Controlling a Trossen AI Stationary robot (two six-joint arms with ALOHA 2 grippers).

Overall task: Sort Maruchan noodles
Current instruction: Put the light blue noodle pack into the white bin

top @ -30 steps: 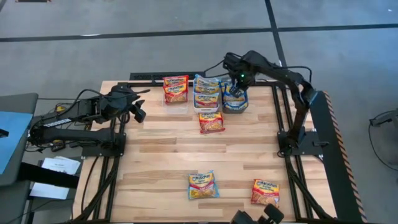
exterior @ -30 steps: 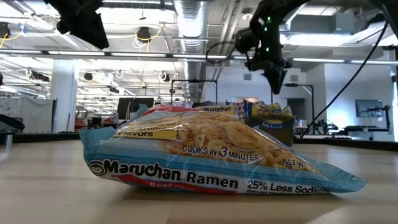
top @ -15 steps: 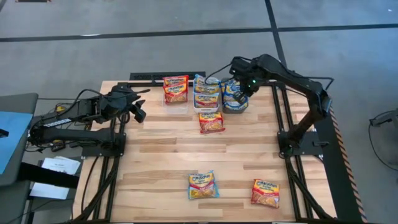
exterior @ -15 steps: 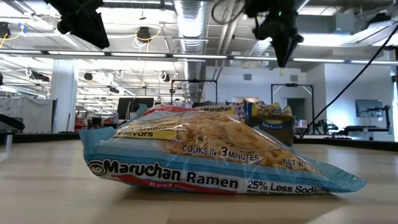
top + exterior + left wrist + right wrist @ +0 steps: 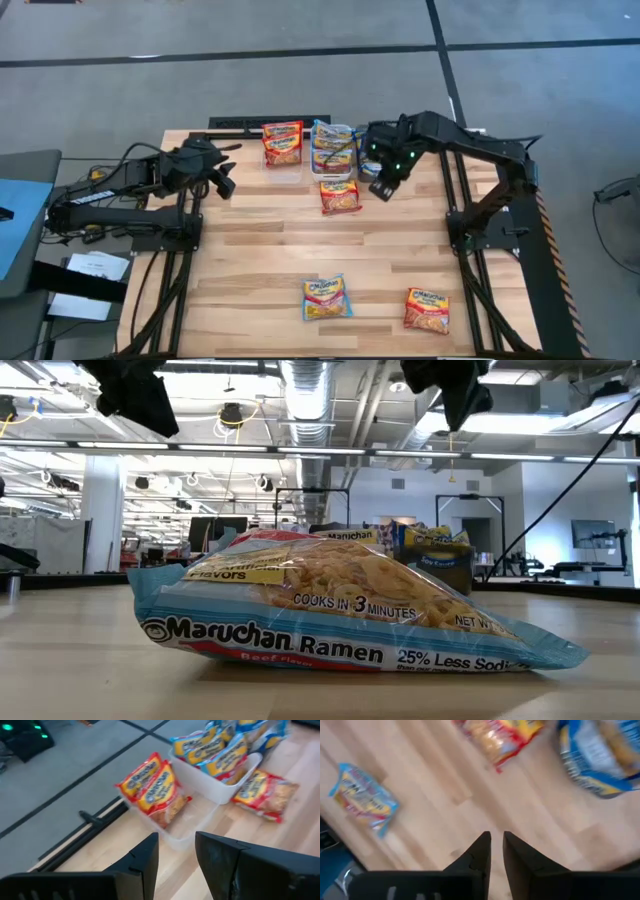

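Three bins stand along the far edge. The clear bin (image 5: 284, 168) holds red-banded packets (image 5: 155, 785). The white bin (image 5: 210, 782) holds blue and orange ones (image 5: 333, 150). The dark bin (image 5: 600, 762) holds blue ones. Loose packets lie flat on the wood: a red one (image 5: 340, 196) before the white bin, a blue one (image 5: 327, 298) and a red-orange one (image 5: 427, 309) near the front edge. My right gripper (image 5: 386, 186) hovers just in front of the dark bin, fingers (image 5: 482, 850) almost together, holding nothing. My left gripper (image 5: 175, 845) waits open at the table's left, facing the bins.
The blue packet (image 5: 330, 610) fills the low view's foreground, with the bins far behind it. Bare wood lies across the middle of the table (image 5: 300, 245) between the bins and the front packets. The arms' black frames stand at both sides of the table.
My right gripper has moved from over the dark bin toward the near edge and has risen; it now hangs over the wood in front of that bin. The blue packets stay in the dark bin. The left arm has kept still.
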